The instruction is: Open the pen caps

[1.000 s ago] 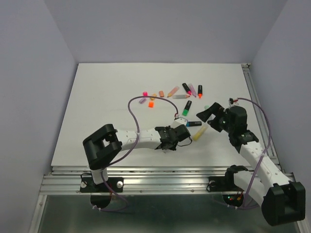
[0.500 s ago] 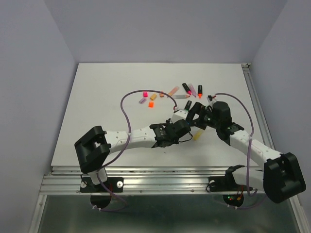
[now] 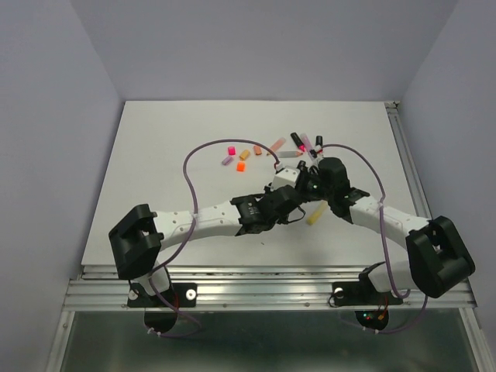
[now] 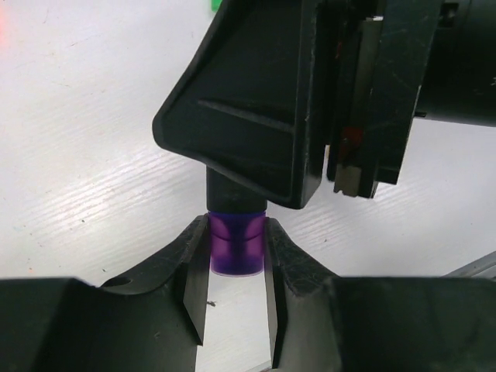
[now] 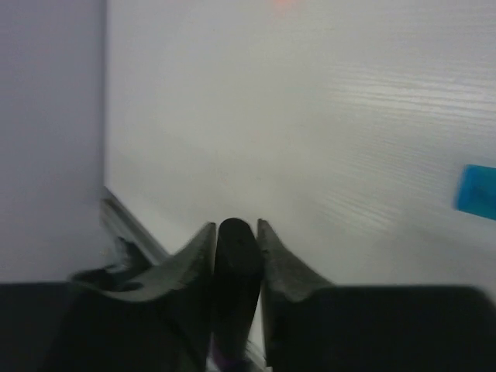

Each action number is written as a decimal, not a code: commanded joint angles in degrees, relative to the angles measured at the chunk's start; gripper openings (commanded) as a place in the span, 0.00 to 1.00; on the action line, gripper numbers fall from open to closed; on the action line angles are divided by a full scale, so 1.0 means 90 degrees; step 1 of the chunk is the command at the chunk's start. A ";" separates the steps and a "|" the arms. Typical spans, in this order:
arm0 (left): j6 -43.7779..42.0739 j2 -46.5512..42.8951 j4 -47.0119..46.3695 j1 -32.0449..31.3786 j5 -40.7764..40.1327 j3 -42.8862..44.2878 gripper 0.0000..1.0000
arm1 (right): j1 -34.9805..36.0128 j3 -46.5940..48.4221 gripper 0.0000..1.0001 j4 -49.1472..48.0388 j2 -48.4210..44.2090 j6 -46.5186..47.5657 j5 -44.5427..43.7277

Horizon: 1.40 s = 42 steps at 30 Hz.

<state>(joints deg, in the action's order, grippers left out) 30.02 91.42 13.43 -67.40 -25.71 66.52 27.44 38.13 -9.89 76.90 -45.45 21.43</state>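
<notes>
A black-barrelled pen (image 4: 232, 198) with a purple pen cap (image 4: 236, 246) is held between both grippers above the table. My left gripper (image 4: 236, 225) is shut on the purple cap. My right gripper (image 5: 235, 226) is shut on the black barrel (image 5: 236, 263); its body fills the top of the left wrist view. In the top view the two grippers meet at the table's middle right, left gripper (image 3: 289, 201) and right gripper (image 3: 310, 188); the pen itself is hidden between them. Cap and barrel still look joined.
A yellow pen (image 3: 315, 214) lies just in front of the grippers. Loose caps, pink (image 3: 231, 149), orange (image 3: 242, 165) and lilac (image 3: 227, 161), lie behind to the left. More pens (image 3: 297, 141) lie behind the grippers. A blue piece (image 5: 474, 191) shows on the table.
My right arm has swung left to the pen in my left gripper, and its jaws have gone from wide open to shut on the barrel. The left arm rose, its gripper moving slightly to the back.
</notes>
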 commanded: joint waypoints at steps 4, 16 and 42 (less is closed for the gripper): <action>-0.0006 -0.0353 -0.0106 0.0086 -0.0151 0.0197 0.00 | 0.0164 0.0617 0.01 -0.0210 0.0039 0.0246 -0.0650; 0.0853 -0.1338 -0.0067 -0.0031 0.1733 -0.1579 0.00 | -0.0098 0.2343 0.01 0.0834 0.0526 0.0997 -0.2957; 0.0239 0.1079 0.0411 0.2907 0.0436 0.0761 0.00 | -0.1555 0.5557 0.01 0.2349 0.4071 0.2618 -0.3475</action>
<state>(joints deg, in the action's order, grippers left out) 35.81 95.90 15.99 -43.75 -19.05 65.82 13.82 82.85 10.35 110.10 -26.28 -7.57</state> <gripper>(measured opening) 0.383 0.216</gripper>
